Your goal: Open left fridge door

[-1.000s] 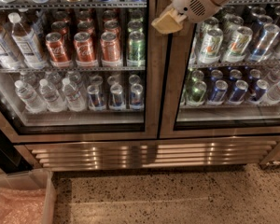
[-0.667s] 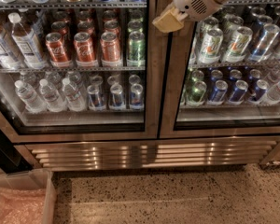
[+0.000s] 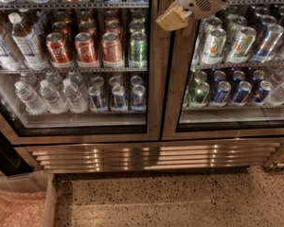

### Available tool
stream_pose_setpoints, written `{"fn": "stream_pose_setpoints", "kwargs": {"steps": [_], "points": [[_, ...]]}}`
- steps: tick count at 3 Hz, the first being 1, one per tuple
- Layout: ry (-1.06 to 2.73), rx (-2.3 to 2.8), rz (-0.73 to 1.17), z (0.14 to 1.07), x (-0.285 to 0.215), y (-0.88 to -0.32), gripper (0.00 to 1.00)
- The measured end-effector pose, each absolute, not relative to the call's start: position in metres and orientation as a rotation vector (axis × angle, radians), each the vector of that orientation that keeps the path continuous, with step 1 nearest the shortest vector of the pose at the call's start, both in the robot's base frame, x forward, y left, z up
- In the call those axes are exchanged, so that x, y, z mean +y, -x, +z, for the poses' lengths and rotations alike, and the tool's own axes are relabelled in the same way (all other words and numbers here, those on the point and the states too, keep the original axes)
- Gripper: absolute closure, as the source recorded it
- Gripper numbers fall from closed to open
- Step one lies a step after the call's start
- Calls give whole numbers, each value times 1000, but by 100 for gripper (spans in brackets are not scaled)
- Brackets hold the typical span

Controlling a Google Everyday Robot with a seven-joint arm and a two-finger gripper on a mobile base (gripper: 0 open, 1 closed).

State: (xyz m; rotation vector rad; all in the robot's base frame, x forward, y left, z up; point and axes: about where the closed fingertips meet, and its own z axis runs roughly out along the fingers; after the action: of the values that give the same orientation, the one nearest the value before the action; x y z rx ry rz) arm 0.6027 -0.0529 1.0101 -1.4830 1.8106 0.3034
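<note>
The fridge door (image 3: 80, 70) is shut, so all the opening remains; the pincer (image 3: 173, 18), spread or not I cannot tell, hangs at one o'clock.

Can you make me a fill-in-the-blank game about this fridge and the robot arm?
1. The end effector is near the ___ of the picture, by the right edge of the fridge door.
2. The fridge door is ___, not open.
3. Behind its glass, the red cans sit on the shelf ___ the small water bottles.
Missing words: top; shut; above.
</note>
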Motion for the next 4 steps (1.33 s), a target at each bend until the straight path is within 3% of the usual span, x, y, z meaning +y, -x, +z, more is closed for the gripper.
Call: {"fn": "stream_pose_setpoints", "kwargs": {"steps": [4], "points": [[1484, 1797, 304, 1016, -57, -610, 100]]}}
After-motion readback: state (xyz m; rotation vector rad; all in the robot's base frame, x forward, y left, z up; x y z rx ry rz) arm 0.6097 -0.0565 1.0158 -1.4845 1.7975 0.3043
